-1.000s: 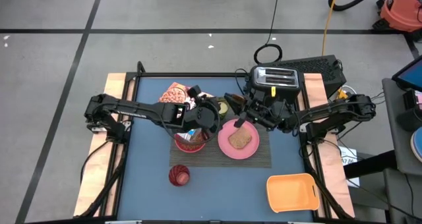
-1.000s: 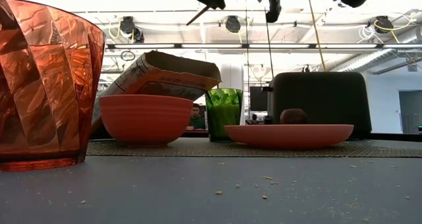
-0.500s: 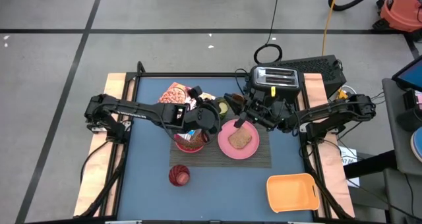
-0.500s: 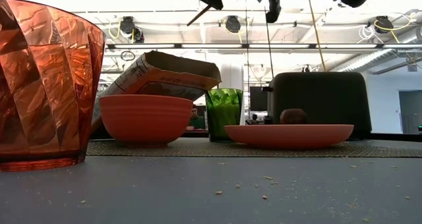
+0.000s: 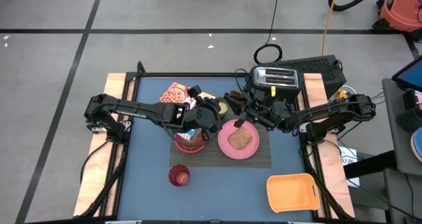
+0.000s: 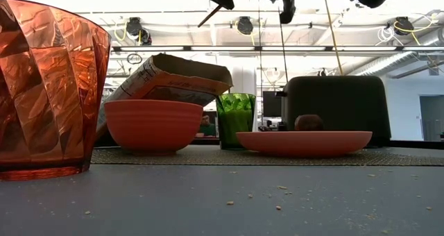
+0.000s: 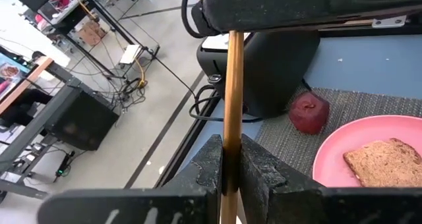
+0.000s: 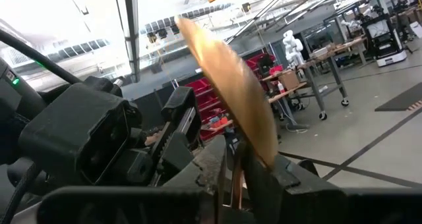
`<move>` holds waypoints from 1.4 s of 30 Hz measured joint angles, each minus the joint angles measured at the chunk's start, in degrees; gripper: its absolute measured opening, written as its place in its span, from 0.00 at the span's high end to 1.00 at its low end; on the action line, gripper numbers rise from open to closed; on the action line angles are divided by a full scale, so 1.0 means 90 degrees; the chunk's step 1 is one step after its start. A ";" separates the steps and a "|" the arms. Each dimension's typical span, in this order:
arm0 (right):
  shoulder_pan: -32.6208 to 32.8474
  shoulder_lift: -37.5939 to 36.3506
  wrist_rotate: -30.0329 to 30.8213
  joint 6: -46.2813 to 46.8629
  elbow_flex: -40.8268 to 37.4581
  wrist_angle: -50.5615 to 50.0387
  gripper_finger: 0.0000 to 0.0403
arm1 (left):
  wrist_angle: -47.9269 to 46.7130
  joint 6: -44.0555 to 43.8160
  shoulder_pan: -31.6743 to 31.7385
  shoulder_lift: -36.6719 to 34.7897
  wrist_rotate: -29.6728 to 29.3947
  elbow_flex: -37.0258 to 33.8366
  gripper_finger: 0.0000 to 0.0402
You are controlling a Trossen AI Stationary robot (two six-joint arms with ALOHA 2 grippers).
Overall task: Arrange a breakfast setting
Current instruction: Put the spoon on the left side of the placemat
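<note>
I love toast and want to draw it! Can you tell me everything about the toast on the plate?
The toast slice is one brown, roughly square piece of bread with a darker crust around its edge. It looks whole and dry, with nothing spread or stacked on it. It lies flat near the middle of the pink plate, touching only the plate. No gripper is holding it.
</note>
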 joint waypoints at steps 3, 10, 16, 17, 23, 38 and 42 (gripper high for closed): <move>0.0000 0.0000 -0.0007 0.0000 0.0000 -0.0002 0.87 | -0.0002 0.0004 0.0000 0.0000 -0.0002 0.0000 0.93; -0.0001 0.0000 -0.0127 -0.0070 0.0000 -0.0002 0.81 | -0.0020 0.0007 0.0000 0.0000 0.0008 0.0000 0.93; -0.0012 0.0000 -0.0354 -0.0119 0.0000 0.0002 0.69 | -0.0027 0.0009 -0.0002 -0.0005 0.0029 0.0000 0.93; -0.0012 0.0000 -0.0364 -0.0117 0.0000 0.0002 0.66 | -0.0027 0.0009 -0.0002 -0.0005 0.0032 0.0000 0.93; -0.0007 -0.0005 -0.0374 -0.0429 0.0000 -0.0002 0.54 | -0.0047 -0.0072 -0.0002 -0.0100 0.0059 0.0000 0.93; 0.0005 -0.1070 -0.0360 -0.1237 0.0000 -0.1854 0.48 | -0.2603 -0.3083 -0.0106 -0.1563 0.1512 0.0007 0.93; 0.0005 -0.1319 -0.0359 -0.1238 0.0000 -0.2305 0.48 | -0.4068 -0.4914 -0.0275 -0.1980 0.2946 0.0005 0.93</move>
